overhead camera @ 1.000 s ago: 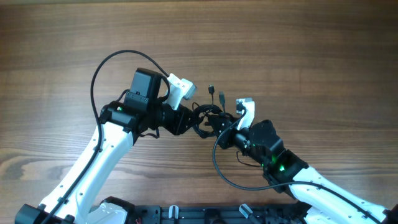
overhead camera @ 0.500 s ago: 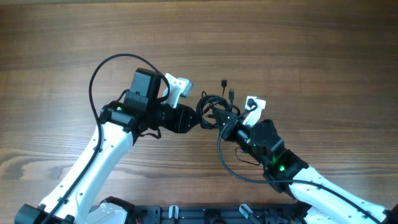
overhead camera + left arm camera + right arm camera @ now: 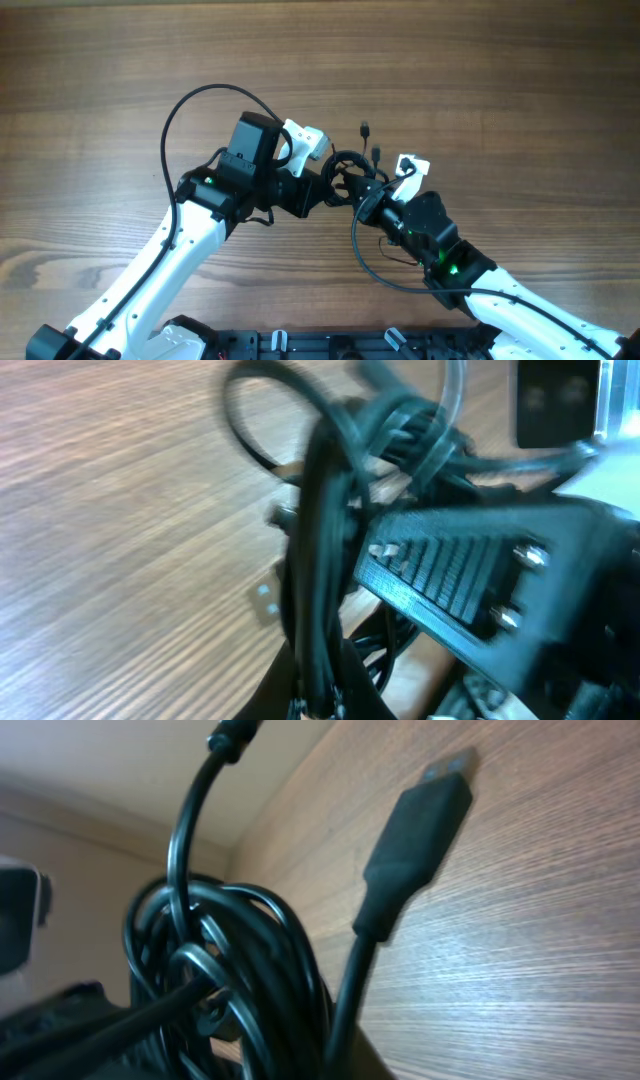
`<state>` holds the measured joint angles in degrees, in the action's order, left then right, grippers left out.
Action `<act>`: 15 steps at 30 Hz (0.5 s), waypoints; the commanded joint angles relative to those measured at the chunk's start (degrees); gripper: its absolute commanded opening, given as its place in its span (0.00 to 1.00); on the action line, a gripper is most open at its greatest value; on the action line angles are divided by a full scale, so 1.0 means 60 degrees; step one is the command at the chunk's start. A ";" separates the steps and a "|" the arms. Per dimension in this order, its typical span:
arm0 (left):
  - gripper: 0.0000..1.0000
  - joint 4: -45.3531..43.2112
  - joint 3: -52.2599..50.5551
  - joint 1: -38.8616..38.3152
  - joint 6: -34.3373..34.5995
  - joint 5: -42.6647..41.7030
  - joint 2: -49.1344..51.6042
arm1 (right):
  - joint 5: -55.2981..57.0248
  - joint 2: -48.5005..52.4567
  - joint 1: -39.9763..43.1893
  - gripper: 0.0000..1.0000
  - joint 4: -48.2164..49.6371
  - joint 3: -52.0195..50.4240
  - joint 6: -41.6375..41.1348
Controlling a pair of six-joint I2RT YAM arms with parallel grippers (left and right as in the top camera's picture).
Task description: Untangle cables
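Where the arms meet over the table (image 3: 520, 80), left claw (image 3: 328, 187) clenched on cables (image 3: 350, 165); right claw (image 3: 368, 202) in the tangle, grip can't tell. Two plugs poke out.

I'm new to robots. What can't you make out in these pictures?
- Right gripper, open or shut: in the right wrist view the cables hide the fingers; overhead it is too small.
- Left gripper, what it holds: the left wrist view is blurred.
- Number of cables: overhead, the tangle is too small.
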<state>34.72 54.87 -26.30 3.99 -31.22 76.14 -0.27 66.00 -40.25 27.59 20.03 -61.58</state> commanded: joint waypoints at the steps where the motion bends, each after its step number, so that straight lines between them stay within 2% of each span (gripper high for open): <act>1: 0.04 0.0138 0.0087 0.0273 -0.0080 0.2098 -0.0066 | -0.0168 -0.0098 -0.0062 0.33 -0.0259 0.0036 0.0346; 7: 0.04 0.0138 0.0087 0.1027 -0.0080 0.3402 -0.0066 | -0.0503 -0.0109 -0.0062 0.41 -0.0827 0.0036 0.0539; 12: 0.04 0.0138 0.0087 0.1180 -0.0084 0.3206 -0.0066 | -0.1362 -0.0124 -0.0066 0.44 -0.0226 0.0036 0.0047; 15: 0.04 0.0098 0.0087 0.1133 -0.0087 0.2277 -0.0066 | -0.1457 -0.0098 -0.0066 0.37 0.0270 0.0036 -0.0965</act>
<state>35.77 54.87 -19.33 3.92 -12.82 76.16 -6.44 65.98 -40.42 26.98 20.03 -61.78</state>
